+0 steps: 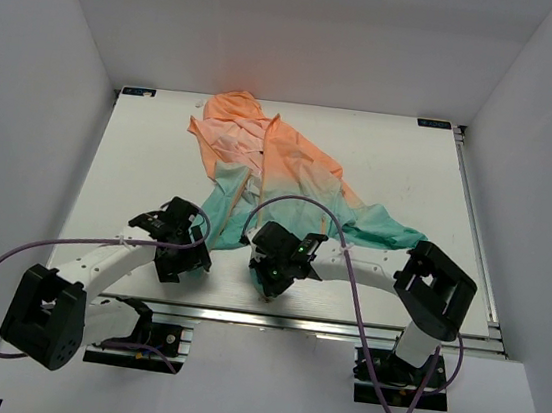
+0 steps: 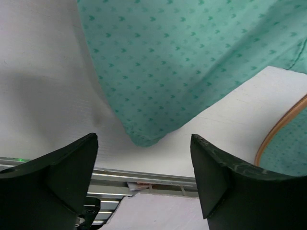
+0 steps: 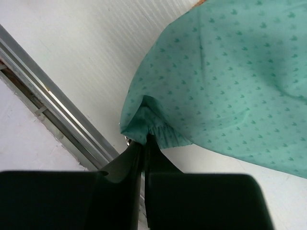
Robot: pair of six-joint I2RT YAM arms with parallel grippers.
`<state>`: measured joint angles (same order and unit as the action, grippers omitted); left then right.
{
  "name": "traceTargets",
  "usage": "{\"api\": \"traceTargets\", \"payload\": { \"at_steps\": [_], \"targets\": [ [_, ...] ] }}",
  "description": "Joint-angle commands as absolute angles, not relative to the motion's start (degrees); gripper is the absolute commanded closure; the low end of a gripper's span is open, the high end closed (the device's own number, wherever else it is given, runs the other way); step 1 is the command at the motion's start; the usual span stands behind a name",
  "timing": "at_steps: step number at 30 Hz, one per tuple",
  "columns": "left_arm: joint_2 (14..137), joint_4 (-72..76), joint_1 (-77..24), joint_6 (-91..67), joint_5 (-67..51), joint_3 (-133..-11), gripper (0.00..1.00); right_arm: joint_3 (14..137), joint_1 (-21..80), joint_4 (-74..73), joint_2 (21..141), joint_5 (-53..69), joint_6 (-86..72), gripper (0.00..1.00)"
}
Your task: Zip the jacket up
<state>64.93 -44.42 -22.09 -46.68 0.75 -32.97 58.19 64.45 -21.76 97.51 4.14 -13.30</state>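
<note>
- Metal rail (image 1: 322,325) is seen along near edge of table (image 1: 141,160).
- Left gripper (image 2: 144,139): fingers spread wide, nothing held. A teal hem fold of the jacket (image 2: 182,62) lies on the table btwn the tips, ungripped.
- Right gripper (image 3: 143,148): fingers pressed together, a teal hem corner pinched at the tips, close to rail.
- Jacket is laid crumpled mid-table, teal end twd arms, peach hood (image 1: 237,111) at far side.
</note>
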Motion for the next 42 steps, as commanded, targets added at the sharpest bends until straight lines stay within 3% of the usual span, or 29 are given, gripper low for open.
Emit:
{"api": "traceTargets", "payload": {
  "at_steps": [1, 6, 19, 22, 23, 26, 27, 30, 35, 42],
  "targets": [
    [65.65, -42.45, -22.67, -47.20, 1.76, -32.52, 0.14, 57.13, 63.90, -19.87, 97.82, 6.06, -13.97, 1.00],
    [67.32, -42.45, -22.76, -47.37, 2.90, -32.52, 0.30, 55.64, 62.76, -17.58, 95.28, 7.73, -15.64, 1.00],
    [69.69, -41.13, -22.76, -47.73, 7.21, -34.63, 0.26, 52.56, 61.70, -16.08, 90.70, 10.28, -17.40, 1.00],
    [70.84, -40.34, -22.85, -47.02, 6.51, -34.80, 0.40, 51.95, 61.35, -15.65, 90.35, 9.93, -18.28, 1.00],
    [70.93, -39.99, -22.85, -46.76, 5.98, -34.54, 0.50, 51.77, 61.17, -15.47, 90.26, 9.93, -18.98, 1.00],
    [70.58, -38.85, -22.85, -46.15, 4.40, -33.84, 0.68, 50.89, 60.65, -14.33, 89.56, 9.67, -20.39, 1.00],
    [70.32, -38.33, -22.85, -45.79, 3.96, -33.49, 0.81, 50.63, 60.56, -13.46, 89.13, 9.41, -20.91, 1.00],
    [69.52, -37.53, -22.85, -45.18, 2.47, -33.40, 1.00, 49.13, 59.94, -11.70, 88.16, 9.75, -22.84, 1.00],
    [67.86, -36.65, -23.11, -43.07, -0.08, -34.19, 1.00, 46.15, 58.63, -6.25, 85.52, 11.16, -25.66, 1.00],
    [62.50, -22.36, -25.04, -40.25, -17.55, -30.94, 1.00, 34.93, 54.76, 11.57, 76.56, 15.10, -35.75, 1.00]
  ]
}}
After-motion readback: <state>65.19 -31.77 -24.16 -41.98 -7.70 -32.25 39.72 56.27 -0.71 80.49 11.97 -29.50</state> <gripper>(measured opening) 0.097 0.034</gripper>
